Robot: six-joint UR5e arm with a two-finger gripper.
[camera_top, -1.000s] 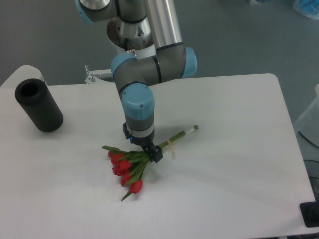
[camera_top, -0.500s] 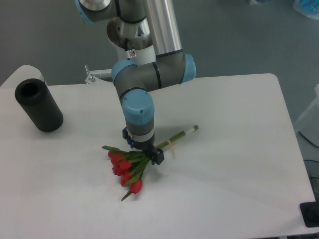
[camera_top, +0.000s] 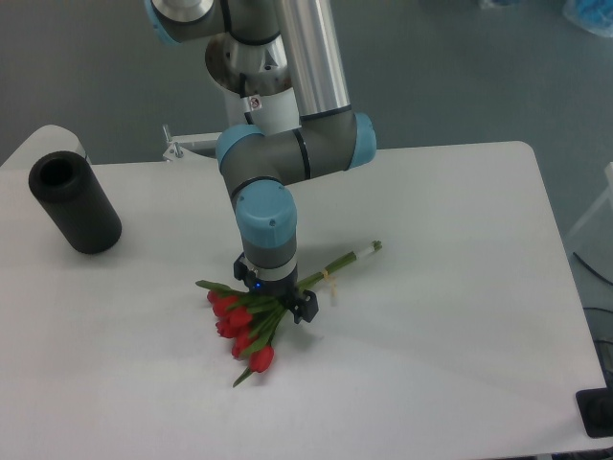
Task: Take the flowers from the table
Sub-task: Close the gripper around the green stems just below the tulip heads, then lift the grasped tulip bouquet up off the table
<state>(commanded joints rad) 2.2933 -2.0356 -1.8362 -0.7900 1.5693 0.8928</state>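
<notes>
**Gripper down on the flowers, mid-table**

Arm (camera_top: 287, 144) comes in from top of frame, wrist pointing straight down. Gripper (camera_top: 280, 301) sits right at the flowers (camera_top: 251, 321), over the green stems just above the red buds. Both dark fingers show, one on the right side, down at the stems; the other is on the left of the wrist body, above the leaves. Fingers look to be either side of the stems, but can't tell whether they're pinching or just spread around them, as the view is too small and partly blocked.

Flowers lie on the table (camera_top: 441, 249), roughly centre, a bit toward the near edge. Bunch runs diagonally: red buds at lower left, stems going up to the right, pale end pointing to upper right. A pale band wraps the stems just right of the gripper. A couple of green leaves stick out, one to the left of the buds, one down below them. Can't tell if the bunch is touching the surface along its whole length.

Black cylinder (camera_top: 75, 203) sits at the far left of the table, well apart from flowers and gripper, open end facing up-left.
</notes>
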